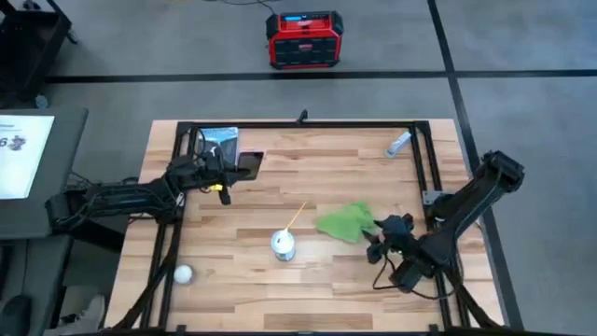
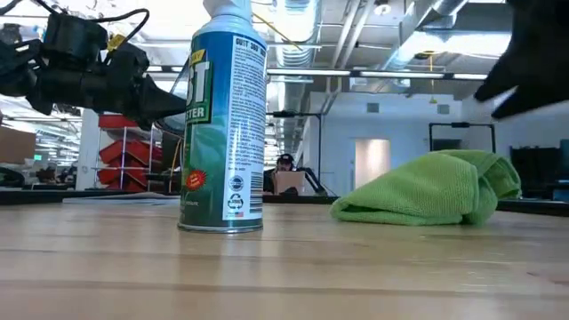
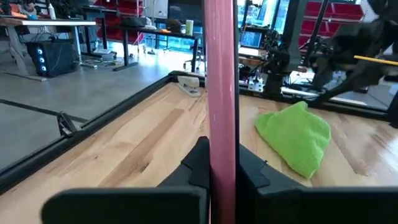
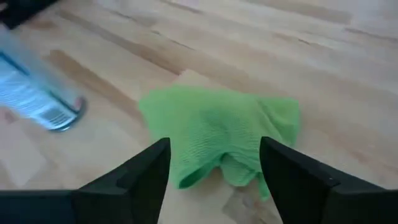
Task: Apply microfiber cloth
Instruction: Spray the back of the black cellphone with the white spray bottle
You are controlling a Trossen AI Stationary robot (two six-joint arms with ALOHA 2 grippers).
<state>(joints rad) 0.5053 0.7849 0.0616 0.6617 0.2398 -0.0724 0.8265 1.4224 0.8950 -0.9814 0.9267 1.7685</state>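
the microfiber cloth was seen bunched on the table, right of the spray can. just right of it the right gripper was held low, fingers spread and empty. the left gripper was clamped on the pink phone.

Cloth: bright green, plain, fine knit weave, just ahead of the right end effector, whose fingers are black. Phone: pink back, gripped edge-on in the black left end effector. Can beyond the cloth from the right end effector: blue-green label, white cap, white and yellow lettering, small red badge. Counter: light wood planks with darker streaks, black frame. Ball: white.
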